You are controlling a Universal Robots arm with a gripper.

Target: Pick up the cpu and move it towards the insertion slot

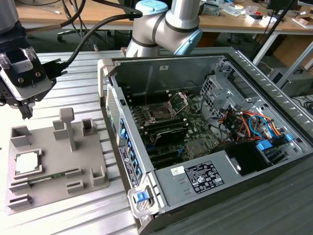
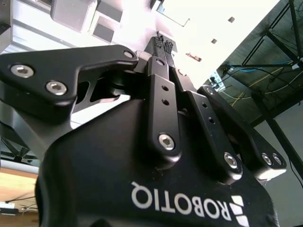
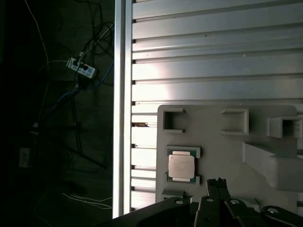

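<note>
Gripper [image 1: 24, 111] hangs above the grey fixture plate [image 1: 54, 147] on the ribbed counter [image 1: 73, 83], clear of it. Its body is cut off at the exterior view's left edge. Fingers [image 2: 160, 46] are pressed together with nothing between them. The cpu [image 1: 26, 163] lies flat in its recess on the plate, untouched. The insertion slot [image 1: 159, 113] lies well apart inside the open computer case [image 1: 195, 176]. Its hinged plate is raised, and the socket's detail is hard to make out.

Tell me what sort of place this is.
Probably a robotics lab or workshop set up for computer assembly. A robot arm rises behind an open computer case lying on a slotted aluminium table. A grey fixture beside it holds the cpu, and cluttered workbenches run behind.
</note>
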